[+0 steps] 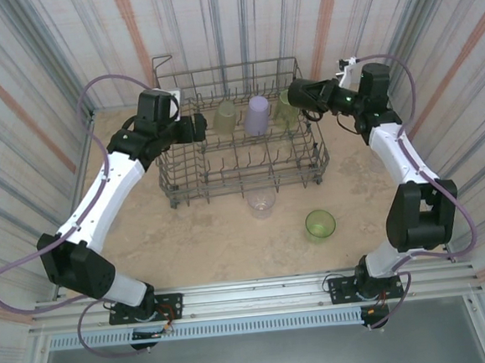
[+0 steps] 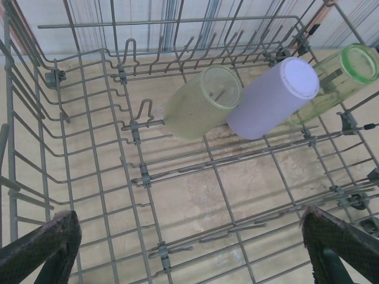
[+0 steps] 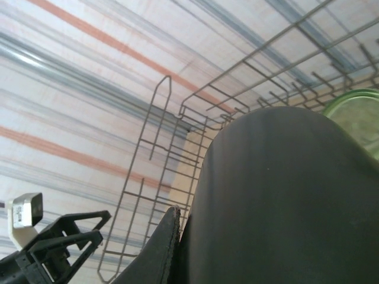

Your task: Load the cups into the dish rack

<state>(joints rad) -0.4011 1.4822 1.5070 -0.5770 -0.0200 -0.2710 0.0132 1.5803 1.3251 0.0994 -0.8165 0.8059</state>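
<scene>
The grey wire dish rack [image 1: 184, 184] stands at mid-table. Three cups lie tilted on its tines: a yellow-green one [image 1: 225, 116] [image 2: 204, 102], a lavender one [image 1: 257, 115] [image 2: 271, 99] and a greener one [image 1: 286, 111] [image 2: 340, 77]. My right gripper [image 1: 301, 94] is shut on a dark cup [image 3: 284, 201] above the rack's far right corner, with one finger [image 3: 163, 254] pressed against the cup's wall. My left gripper [image 1: 198, 126] [image 2: 189, 254] hangs wide open over the rack's left half, nothing between its fingers [image 2: 41, 248]. A clear cup [image 1: 261, 203] and a green cup [image 1: 320, 225] stand on the table.
Striped curtain walls close in the table on three sides. A tall wire loop [image 1: 163, 70] rises at the rack's far left corner. The two loose cups stand between the rack and the arm bases, right of centre.
</scene>
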